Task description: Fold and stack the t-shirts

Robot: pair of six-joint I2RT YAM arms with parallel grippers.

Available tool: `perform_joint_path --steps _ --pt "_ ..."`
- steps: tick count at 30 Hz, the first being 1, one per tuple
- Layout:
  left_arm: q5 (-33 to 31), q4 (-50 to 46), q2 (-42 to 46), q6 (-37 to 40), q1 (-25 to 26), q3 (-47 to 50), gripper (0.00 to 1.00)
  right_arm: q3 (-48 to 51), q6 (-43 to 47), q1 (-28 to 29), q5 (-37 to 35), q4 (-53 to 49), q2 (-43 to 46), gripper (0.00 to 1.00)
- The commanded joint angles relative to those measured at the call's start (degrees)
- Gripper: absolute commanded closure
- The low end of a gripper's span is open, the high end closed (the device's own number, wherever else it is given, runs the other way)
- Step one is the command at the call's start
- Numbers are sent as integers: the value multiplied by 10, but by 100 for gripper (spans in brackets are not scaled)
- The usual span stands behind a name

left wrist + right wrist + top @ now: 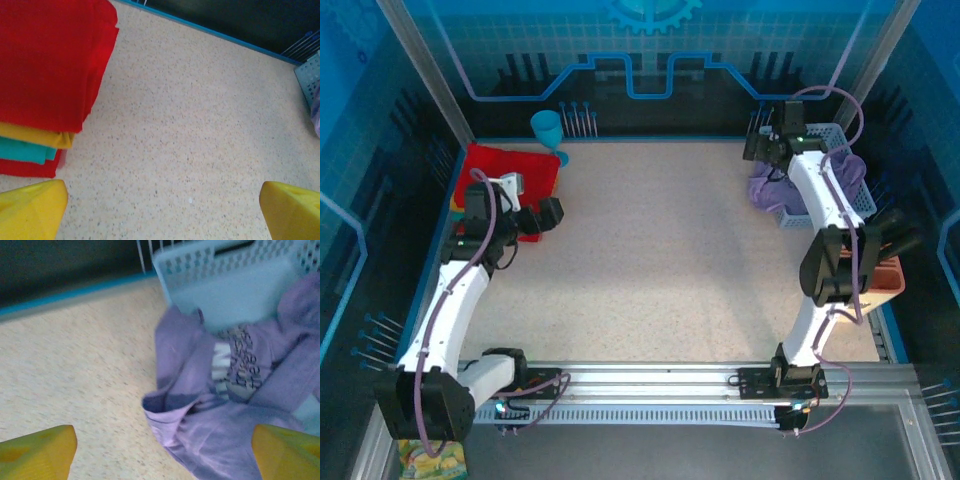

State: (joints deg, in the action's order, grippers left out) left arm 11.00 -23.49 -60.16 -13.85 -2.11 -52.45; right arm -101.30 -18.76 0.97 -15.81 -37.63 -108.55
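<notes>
The purple tee (225,405) lies crumpled over the rim of the basket (225,285), part of it inside and part spilling onto the table (660,250). In the top view this is at the table's 2 o'clock corner. White print letters show on a fold near the middle of the cloth.

The right gripper (160,455) hangs over the tee, fingers spread wide and pinching nothing. In the right wrist view the cloth runs from 12 to 4 o'clock of the gripper. One fingertip (287,450) sits over purple cloth at 4 o'clock; the other is over bare table at 8 o'clock. The view is blurred, so I cannot tell whether a fingertip touches the cloth.

The left gripper (162,215) is also spread wide and empty, over bare table. The stack (510,175) of folded tees lies at the table's 10 o'clock corner. In the left wrist view it is near the gripper, at 10 o'clock. From top to bottom it holds a red tee (45,60), a yellow tee (35,135), a teal tee (25,150) and a lower red tee (25,167).

A cup (548,130) stands at 1 o'clock of the stack.
</notes>
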Motion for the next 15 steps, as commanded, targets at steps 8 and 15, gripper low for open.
perform_joint_path --steps 8,15 --pt "23 -20 4 -3 28 2 1 -28 -42 -11 2 -60 -91 20" --pt "22 -20 6 -1 36 1 1 -46 -36 -8 -27 -49 -127 39"
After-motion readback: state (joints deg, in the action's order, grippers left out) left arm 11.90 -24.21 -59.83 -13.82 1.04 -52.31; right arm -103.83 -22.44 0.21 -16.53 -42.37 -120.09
